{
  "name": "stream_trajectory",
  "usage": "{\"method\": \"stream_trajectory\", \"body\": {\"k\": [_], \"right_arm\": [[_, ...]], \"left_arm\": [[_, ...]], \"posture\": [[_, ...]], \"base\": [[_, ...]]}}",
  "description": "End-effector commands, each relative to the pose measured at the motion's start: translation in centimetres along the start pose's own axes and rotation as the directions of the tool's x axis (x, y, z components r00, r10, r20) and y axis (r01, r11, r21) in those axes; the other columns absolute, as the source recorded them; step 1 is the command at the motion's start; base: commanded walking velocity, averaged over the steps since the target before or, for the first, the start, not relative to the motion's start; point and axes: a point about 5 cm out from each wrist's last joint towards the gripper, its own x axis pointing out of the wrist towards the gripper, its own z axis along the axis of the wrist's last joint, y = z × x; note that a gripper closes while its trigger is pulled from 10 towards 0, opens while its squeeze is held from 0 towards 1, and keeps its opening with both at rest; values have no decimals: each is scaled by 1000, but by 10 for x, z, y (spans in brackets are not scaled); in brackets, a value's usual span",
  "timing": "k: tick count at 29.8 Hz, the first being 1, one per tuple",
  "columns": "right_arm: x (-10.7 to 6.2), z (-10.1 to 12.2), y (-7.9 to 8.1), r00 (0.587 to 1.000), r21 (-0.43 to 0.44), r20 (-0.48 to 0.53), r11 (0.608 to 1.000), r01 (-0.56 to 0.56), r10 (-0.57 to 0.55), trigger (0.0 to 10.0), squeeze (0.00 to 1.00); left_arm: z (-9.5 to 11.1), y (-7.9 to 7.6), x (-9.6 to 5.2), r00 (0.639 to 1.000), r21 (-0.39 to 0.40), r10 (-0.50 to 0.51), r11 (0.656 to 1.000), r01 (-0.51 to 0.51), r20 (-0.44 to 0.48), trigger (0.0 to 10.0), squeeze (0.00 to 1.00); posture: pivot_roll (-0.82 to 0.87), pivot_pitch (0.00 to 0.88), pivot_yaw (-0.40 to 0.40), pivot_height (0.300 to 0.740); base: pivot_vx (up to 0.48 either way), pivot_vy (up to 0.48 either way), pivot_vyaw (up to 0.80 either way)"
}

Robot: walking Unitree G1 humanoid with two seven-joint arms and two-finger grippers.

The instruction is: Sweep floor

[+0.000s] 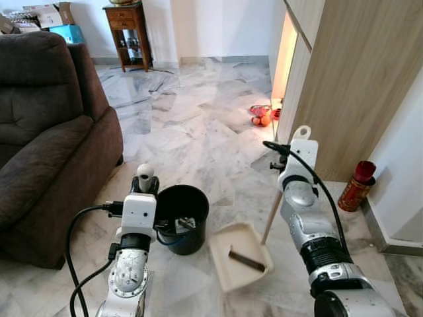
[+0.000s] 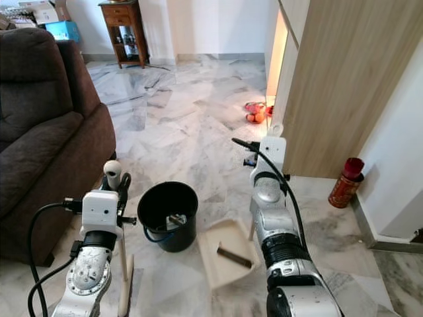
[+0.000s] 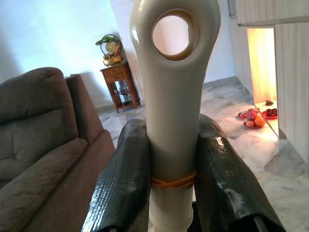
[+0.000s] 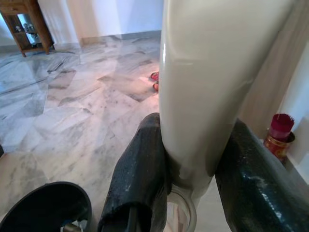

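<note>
My left gripper (image 1: 146,190) is shut on the cream broom handle (image 3: 176,96), just below its hanging hole, fingers (image 3: 126,174) on both sides. The handle runs down to the floor beside my left arm (image 2: 123,264). My right gripper (image 4: 198,174) is shut on the thick cream top of the dustpan handle (image 4: 212,87). Its thin stick (image 1: 271,218) slants down to the cream dustpan (image 1: 228,267), which rests on the marble floor with a dark brown strip (image 1: 246,259) in it. A black bucket (image 1: 190,241) holding some debris stands between my arms, left of the dustpan.
A brown sofa (image 1: 46,132) fills the left side. A wooden cabinet (image 1: 350,79) and a white wall close the right, with a red tin (image 1: 357,186) at their foot. Plates of fruit (image 1: 260,115) lie on the floor ahead. A wooden side table (image 1: 129,33) stands at the far wall.
</note>
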Motion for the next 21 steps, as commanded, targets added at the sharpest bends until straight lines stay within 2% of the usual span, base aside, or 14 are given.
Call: {"method": "stream_trajectory", "body": {"k": [1,4,7,13,16,19,21], "right_arm": [[3,21,1,998,21,60,1000,10,-11,10000,0],[3,24,0,997,22,70,1000,19,-21,10000,0],[5,38,-4,991,40,124,998,49,-53,10000,0],[5,51,-10,977,59,181,993,105,-114,10000,0],[3,60,-17,955,99,231,981,168,-187,10000,0],[3,63,-20,947,114,244,976,188,-211,10000,0],[3,72,-27,925,134,272,962,237,-265,10000,0]], "left_arm": [[6,3,2,999,29,9,1000,-10,40,10000,0],[6,3,2,999,29,9,1000,-10,40,10000,0],[6,4,2,999,30,10,1000,-11,41,10000,0],[6,4,2,999,30,10,999,-11,41,10000,0],[6,4,2,999,30,9,999,-10,42,10000,0],[6,4,2,999,31,9,999,-10,43,10000,0],[6,5,2,999,32,8,999,-9,42,10000,0]], "posture": [[-157,0,75,740],[-156,0,76,740],[-156,0,77,740],[-155,0,77,740],[-155,0,77,740],[-155,0,77,740],[-153,0,81,740]], "base": [[0,0,0],[0,0,0],[0,0,0],[0,0,0],[0,0,0],[0,0,0],[0,0,0]]}}
